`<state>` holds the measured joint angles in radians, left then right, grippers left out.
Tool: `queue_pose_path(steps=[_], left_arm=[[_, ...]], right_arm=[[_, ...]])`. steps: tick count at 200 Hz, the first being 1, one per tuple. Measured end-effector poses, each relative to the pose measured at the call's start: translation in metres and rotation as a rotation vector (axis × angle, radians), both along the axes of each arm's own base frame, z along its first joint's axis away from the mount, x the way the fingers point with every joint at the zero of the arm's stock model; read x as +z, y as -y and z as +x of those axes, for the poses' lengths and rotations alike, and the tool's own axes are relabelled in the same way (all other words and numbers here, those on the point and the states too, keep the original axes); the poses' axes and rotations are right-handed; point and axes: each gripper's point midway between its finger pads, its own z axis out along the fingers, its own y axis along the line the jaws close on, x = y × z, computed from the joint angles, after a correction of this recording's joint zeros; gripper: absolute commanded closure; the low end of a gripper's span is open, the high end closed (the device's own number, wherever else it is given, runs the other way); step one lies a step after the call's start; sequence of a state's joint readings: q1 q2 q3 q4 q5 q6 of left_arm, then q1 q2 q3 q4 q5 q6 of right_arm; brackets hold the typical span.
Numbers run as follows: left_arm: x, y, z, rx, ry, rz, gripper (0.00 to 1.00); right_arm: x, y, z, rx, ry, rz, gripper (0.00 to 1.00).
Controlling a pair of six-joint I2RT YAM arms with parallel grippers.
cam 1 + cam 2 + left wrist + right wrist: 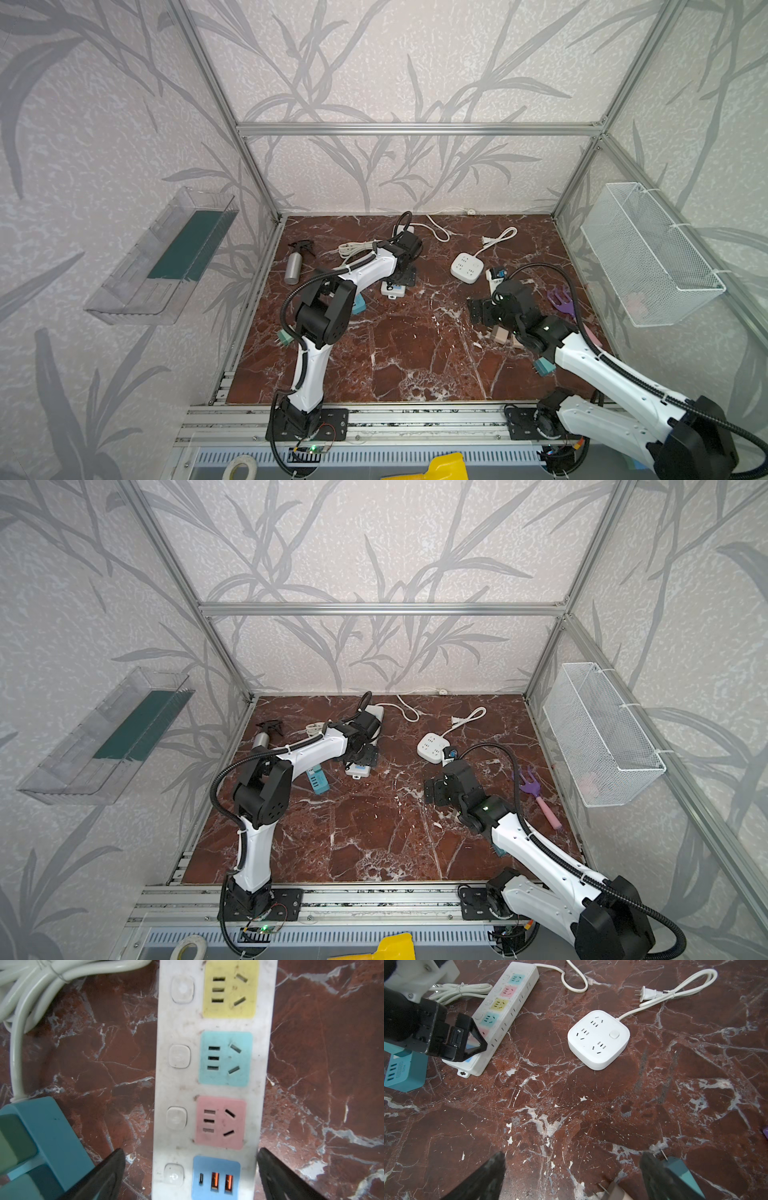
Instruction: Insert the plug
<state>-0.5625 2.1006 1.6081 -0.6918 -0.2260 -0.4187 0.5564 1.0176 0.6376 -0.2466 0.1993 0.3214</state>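
A white two-pin plug (485,240) (454,720) (643,994) lies loose on the marble floor at the back. Its cord runs to a square white socket block (467,267) (598,1039). A long white power strip (209,1088) (506,1012) with coloured sockets lies further left. My left gripper (191,1155) (401,276) hovers open over the strip's near end, one finger on each side of its USB panel, holding nothing. My right gripper (572,1159) (478,309) is open and empty above bare floor. A beige plug (612,1190) and a teal plug (679,1169) lie by its finger.
A teal charger block (318,779) (47,1136) and a bundled cord (353,248) lie beside the long strip. A spray bottle (294,266) lies at the left, a purple toy fork (561,301) at the right. A wire basket (648,253) hangs on the right wall.
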Motion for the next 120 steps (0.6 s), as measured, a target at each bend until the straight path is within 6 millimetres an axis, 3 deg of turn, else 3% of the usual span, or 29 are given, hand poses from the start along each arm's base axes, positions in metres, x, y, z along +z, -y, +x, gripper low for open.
queue_pose_path(steps=[37, 47, 86, 120], left_arm=[[-0.025, 0.007, 0.001, -0.008, -0.055, -0.014, 0.01], [-0.024, 0.01, 0.006, -0.017, -0.051, -0.028, 0.01], [-0.027, 0.022, 0.012, -0.043, -0.051, -0.053, 0.3], [-0.026, 0.034, -0.005, -0.036, -0.028, -0.048, 0.34]], right_arm=[[0.002, -0.001, -0.001, 0.006, 0.005, 0.013, 0.01], [0.004, -0.002, -0.001, 0.007, 0.01, 0.017, 0.01], [0.005, -0.003, -0.001, 0.012, 0.015, 0.026, 0.01], [0.004, -0.006, -0.001, 0.022, 0.009, 0.035, 0.01]])
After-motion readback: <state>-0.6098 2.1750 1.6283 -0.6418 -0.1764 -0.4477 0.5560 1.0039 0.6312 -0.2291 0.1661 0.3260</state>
